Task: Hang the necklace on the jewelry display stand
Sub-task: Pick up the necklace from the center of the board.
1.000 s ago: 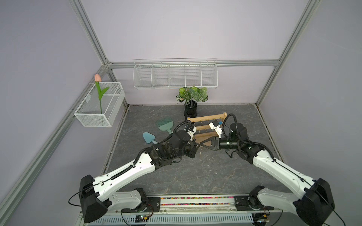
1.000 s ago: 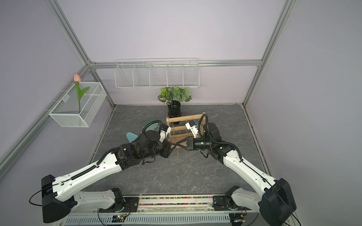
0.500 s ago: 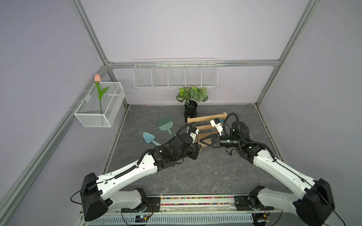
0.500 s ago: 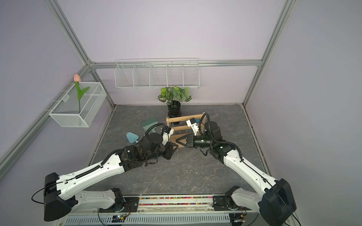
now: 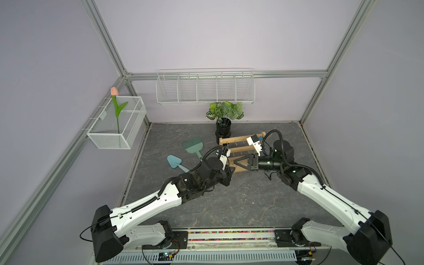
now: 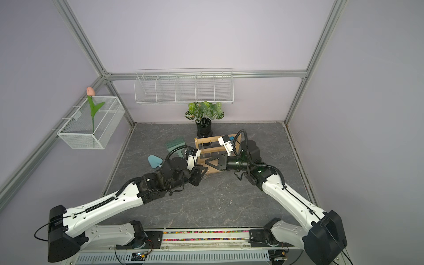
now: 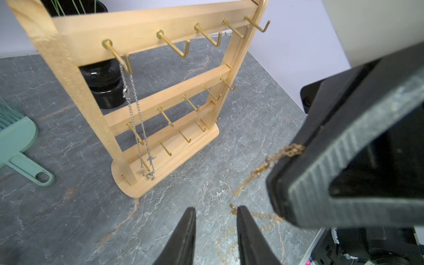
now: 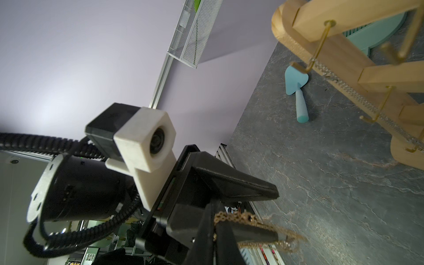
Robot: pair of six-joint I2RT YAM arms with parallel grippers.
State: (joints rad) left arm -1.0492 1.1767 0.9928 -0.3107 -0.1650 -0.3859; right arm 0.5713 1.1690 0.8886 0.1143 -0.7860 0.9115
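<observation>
The right gripper [image 5: 235,162] is clamped on the gold necklace [image 7: 260,168], a chain too fine to make out in both top views. It points tip to tip at the left gripper [image 5: 231,171], just in front of the jewelry display stand [image 5: 236,139]. The stand is upright with its hooks facing the arms, probably so a loop can slide on from this side. Just behind the stand a black pot [image 5: 223,132] holds a leafy plant [image 5: 226,111]. A mesh basket [image 5: 107,140] on the side wall holds one pink tulip [image 5: 114,91], and the long wire shelf [image 5: 205,101] on the back wall shows nothing in its compartments. A green brush [image 5: 193,146] and a blue trowel [image 5: 174,161] lie off to the side. In the left wrist view the left gripper's jaws stand narrowly apart with some of the gold chain showing between them, gripping nothing. The necklace hangs from the right gripper's tip and trails past the outside of one left finger [image 7: 243,222], so the left looks set to catch the slack and spread the loop. A silver chain [image 7: 135,110] hangs from the top bar's end hook [image 7: 119,55], so a free hook beside it seems the likely target. In the right wrist view the gold links bunch where the right jaws pinch them and drape over the left gripper's lower finger [image 8: 252,235]
</observation>
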